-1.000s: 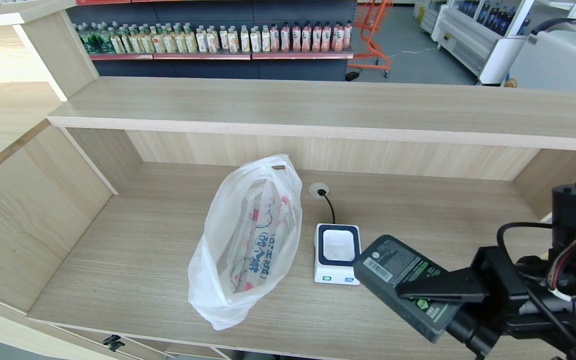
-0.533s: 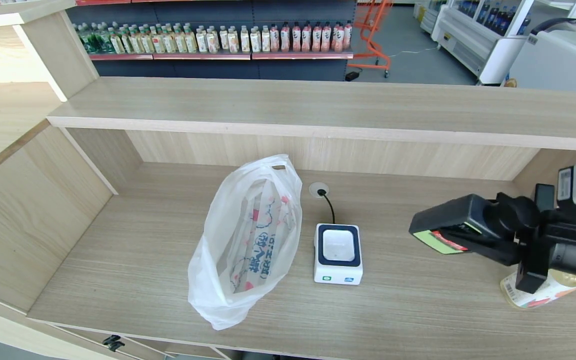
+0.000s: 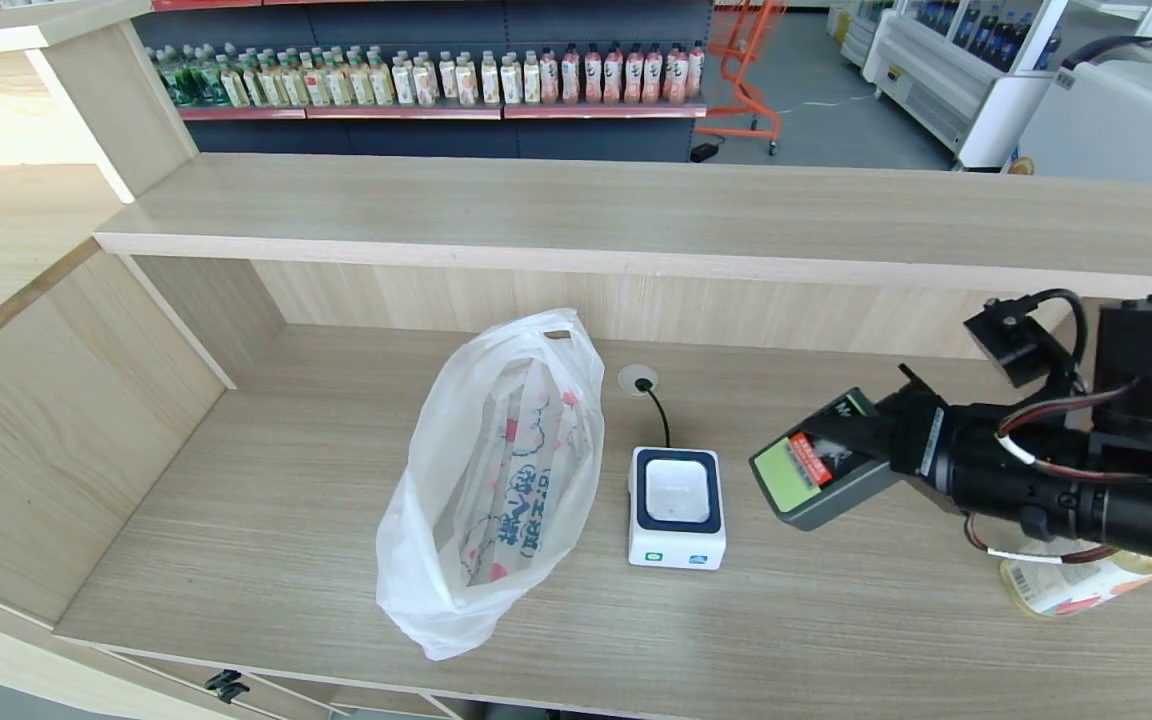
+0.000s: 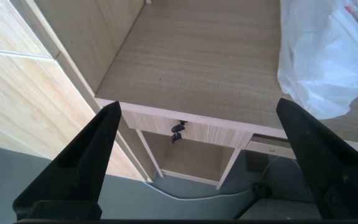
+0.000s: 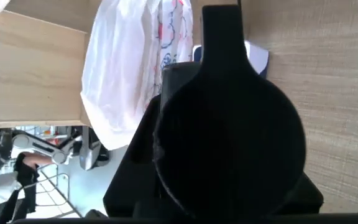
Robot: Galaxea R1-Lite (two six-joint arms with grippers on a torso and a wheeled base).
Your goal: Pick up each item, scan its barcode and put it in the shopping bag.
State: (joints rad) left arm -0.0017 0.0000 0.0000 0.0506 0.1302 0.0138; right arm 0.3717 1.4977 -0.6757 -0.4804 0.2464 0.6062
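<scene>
My left tool point(image 4: 197, 111) hangs nearest to me, out past the front edge of the table point(image 3: 286, 540) and well to the left of the scanner point(image 3: 676, 500). Its fingers are spread wide with nothing between them.

A bottle point(image 3: 1071, 588) lies on its side on the table, to the right of the scanner and a little nearer me, partly under my right arm. It looks like the next item waiting its turn.

My right tool point(image 3: 881, 432) is clamped on one end of a box point(image 3: 804, 482). It holds the box clear of the table, just to the right of the scanner and not over its window.

I take this to be the scanning step: the box is picked up but not yet presented. The next move calls for carrying it left until it sits above the window, with the barcode side turned down to the glass. After that it goes on left to the bag point(image 3: 496, 480).

The box is flat, dark and stiff-looking, tilted with one corner low. The face turned toward the scanner carries a pale green panel and a small red patch. I see no barcode on that face, so a turn of the wrist may be needed.

The white plastic bag lies just left of the scanner, mouth toward me, with print on the bag itself and nothing to be seen inside. A black cable point(image 3: 658, 410) runs from the back of the scanner to a hole in the table.
</scene>
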